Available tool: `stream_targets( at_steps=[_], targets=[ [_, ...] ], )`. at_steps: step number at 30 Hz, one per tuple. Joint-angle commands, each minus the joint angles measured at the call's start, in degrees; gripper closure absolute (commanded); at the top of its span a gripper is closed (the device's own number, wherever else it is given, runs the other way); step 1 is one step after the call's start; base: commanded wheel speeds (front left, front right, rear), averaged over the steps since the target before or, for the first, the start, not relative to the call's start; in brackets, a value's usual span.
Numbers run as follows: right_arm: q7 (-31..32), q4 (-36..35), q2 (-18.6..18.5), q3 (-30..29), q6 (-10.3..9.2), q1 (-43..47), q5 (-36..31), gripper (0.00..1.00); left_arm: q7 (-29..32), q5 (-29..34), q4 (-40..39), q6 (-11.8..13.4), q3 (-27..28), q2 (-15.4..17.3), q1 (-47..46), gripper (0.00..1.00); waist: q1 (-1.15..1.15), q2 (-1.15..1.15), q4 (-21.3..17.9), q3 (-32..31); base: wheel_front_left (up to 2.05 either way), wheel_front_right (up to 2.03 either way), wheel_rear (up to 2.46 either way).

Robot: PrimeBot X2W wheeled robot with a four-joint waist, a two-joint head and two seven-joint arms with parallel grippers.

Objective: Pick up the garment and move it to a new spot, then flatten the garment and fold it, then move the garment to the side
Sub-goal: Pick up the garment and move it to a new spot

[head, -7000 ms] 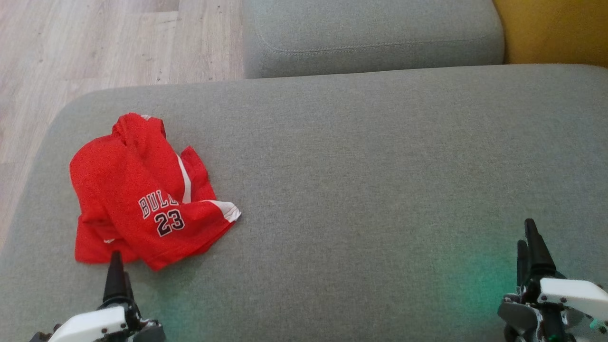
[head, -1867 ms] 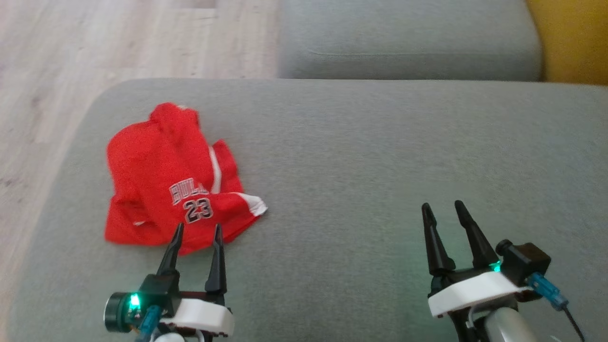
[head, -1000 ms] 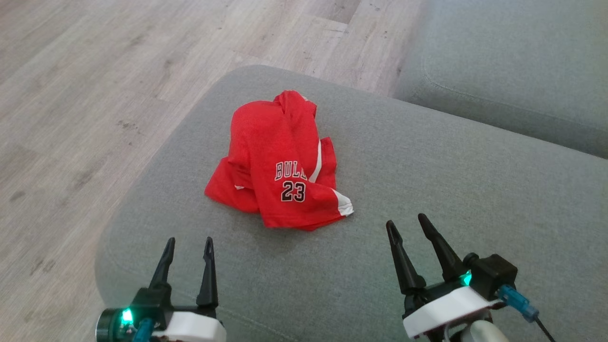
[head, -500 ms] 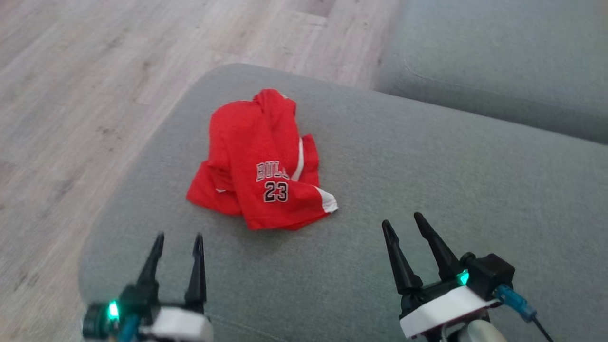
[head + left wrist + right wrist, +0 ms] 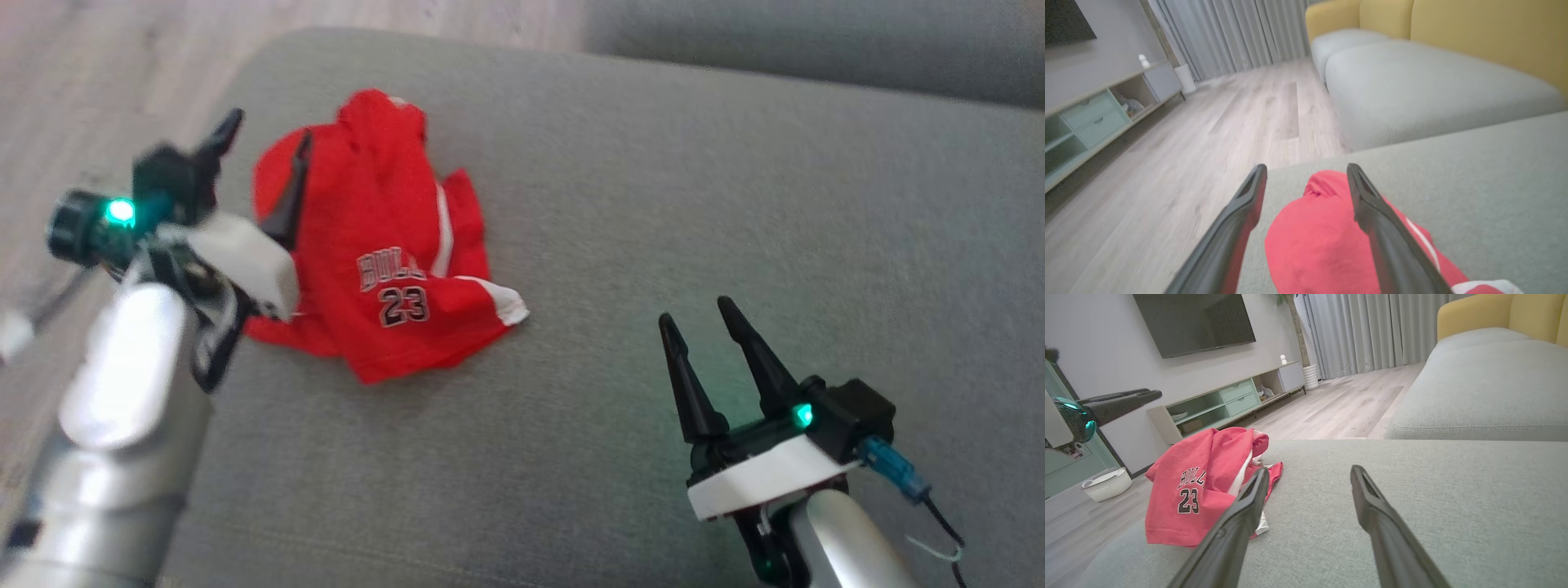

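Garment looks light and floppy; left end effector, fingers apart, sits over its far-left hump, so I'd pinch there.

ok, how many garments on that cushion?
1: a crumpled red jersey numbered 23, at the grey fabric cushion's left end, by the left gripper.

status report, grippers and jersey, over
Grippers open: left gripper straddling the jersey, right gripper clear of it. Jersey bunched on grey cushion, not lifted. Nothing in the way.
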Motion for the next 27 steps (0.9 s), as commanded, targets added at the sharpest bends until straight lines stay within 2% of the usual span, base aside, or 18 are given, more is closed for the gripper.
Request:
stream_targets(
  at_steps=[1, 7, 10, 15, 16, 17, 18, 22, 27],
  targets=[
    [-0.61, -2.08, -0.27, 1.22, 0.40, -2.24, -0.51, 0.00, 3.55, -1.59, 1.43, -0.23, 0.46, 3.63, -4.71, 0.00, -0.01, 0.00, -3.09, 3.26, 0.00, 0.00, 0.00],
    [-0.61, -2.39, -0.27, 1.88, 0.40, -3.58, -0.83, 0.00, 10.91, -10.31, 8.82, -0.42, -6.53, 8.20, -10.01, 0.00, -0.01, 0.00, -6.53, 5.96, 0.00, 0.00, 0.00],
    [-0.61, -2.54, -0.27, 1.96, 0.40, -4.23, -0.79, 0.00, 11.74, -13.86, 11.49, -0.43, -8.68, 10.36, -11.46, 0.00, -0.01, 0.00, -7.91, 6.85, 0.00, 0.00, 0.00],
    [-0.61, -2.41, -0.27, 1.84, 0.40, -4.70, -0.68, 0.00, 12.24, -17.07, 14.82, -0.44, -10.79, 11.47, -12.42, 0.00, -0.01, 0.00, -9.07, 7.26, 0.00, 0.00, 0.00],
    [-0.61, -2.32, -0.27, 1.89, 0.40, -4.88, -0.68, 0.00, 12.25, -18.17, 16.01, -0.44, -11.95, 11.77, -12.64, 0.43, -0.01, 0.00, -9.50, 7.27, 0.00, 0.00, 0.00],
    [-0.61, -2.32, -0.27, 1.89, 0.40, -4.88, -0.68, 0.00, 12.25, -18.17, 16.01, -0.44, -11.95, 11.77, -12.64, 0.43, -0.01, 0.00, -9.50, 7.27, 0.00, 0.00, 0.00],
    [-0.61, -2.32, -0.27, 1.85, 0.40, -4.98, -0.63, 0.00, 12.02, -18.79, 16.34, -0.44, -12.57, 11.84, -12.71, 1.00, -0.01, 0.00, -9.67, 7.17, 0.00, 0.00, 0.00],
    [-0.61, -2.24, -0.27, 1.77, 0.40, -5.11, -0.22, 0.00, 8.57, -20.52, 15.99, -0.44, -14.68, 12.72, -13.76, 1.00, -0.01, 0.00, -10.00, 6.53, 0.00, 0.00, 0.00],
    [-0.61, -1.86, -0.27, 1.76, 0.40, -4.87, 0.20, 0.00, -2.66, -19.37, 14.10, -0.44, -14.42, 13.19, -17.52, 1.00, -0.01, 0.00, -10.13, 5.01, 0.00, 0.00, 0.00]
  ],
)
